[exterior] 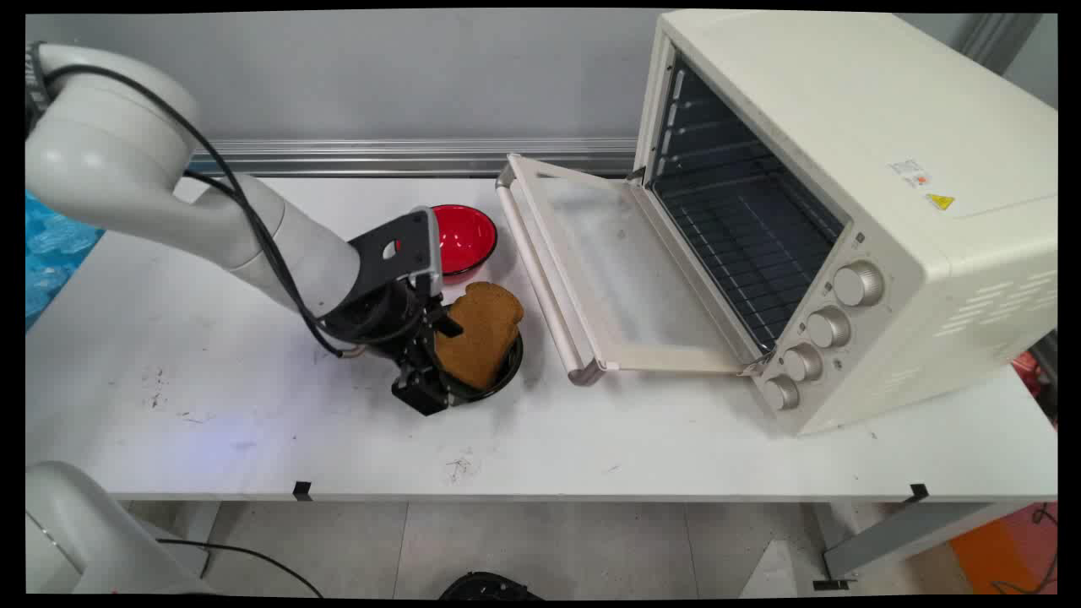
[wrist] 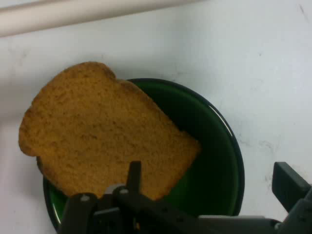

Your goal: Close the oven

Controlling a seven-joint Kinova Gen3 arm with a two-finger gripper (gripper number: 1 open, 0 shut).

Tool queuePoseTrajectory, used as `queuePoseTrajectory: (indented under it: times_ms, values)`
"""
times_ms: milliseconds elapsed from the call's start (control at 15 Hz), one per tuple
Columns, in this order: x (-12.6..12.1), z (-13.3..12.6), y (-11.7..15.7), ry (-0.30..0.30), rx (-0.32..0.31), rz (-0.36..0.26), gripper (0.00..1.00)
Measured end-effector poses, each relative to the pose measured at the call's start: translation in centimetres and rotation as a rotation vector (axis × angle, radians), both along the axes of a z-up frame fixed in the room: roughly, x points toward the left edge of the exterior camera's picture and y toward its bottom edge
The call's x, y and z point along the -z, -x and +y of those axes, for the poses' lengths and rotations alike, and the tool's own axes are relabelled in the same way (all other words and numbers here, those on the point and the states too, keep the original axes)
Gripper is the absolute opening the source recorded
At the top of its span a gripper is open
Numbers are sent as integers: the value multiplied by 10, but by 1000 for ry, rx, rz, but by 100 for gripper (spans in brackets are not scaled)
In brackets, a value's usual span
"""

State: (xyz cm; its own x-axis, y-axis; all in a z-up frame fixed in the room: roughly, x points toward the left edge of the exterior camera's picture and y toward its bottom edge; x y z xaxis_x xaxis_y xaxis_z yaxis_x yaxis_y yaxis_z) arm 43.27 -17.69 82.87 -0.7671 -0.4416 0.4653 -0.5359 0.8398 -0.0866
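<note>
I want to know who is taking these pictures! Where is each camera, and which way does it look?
Main view: fixed above the table's near side, looking down across it at the wall; shows the arm, oven, red bowl.
Hand view: on the hand, looking along the gripper; its black linkage shows at the bottom.
Both show the toast in the green bowl.

We read this as a robotics lab w/ a mock kitchen setup. Evidence: plain white table (exterior: 253, 439) on metal legs, black tape tabs on near edge, bare grey wall w/ aluminium rail (exterior: 405, 156) far side, loose cables on tiled floor. Kitchen props only: toaster oven (exterior: 853, 211) at right, door open, red bowl (exterior: 464, 236) mid-table. No counters or cabinets.
</note>
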Motion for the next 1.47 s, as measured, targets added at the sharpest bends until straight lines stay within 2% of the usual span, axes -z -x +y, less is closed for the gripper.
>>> queuePoseTrajectory:
  times_ms: [400, 667, 1200, 1267, 1467]
  values:
    - [-31, -27, -6, 4, -25, 9, 100]
    - [-49, -52, -21, 21, -46, 11, 100]
    - [-61, -86, -56, 26, -92, 0, 100]
    - [-62, -90, -59, 27, -100, 2, 0]
    - [-61, -98, -64, 29, -117, 10, 0]
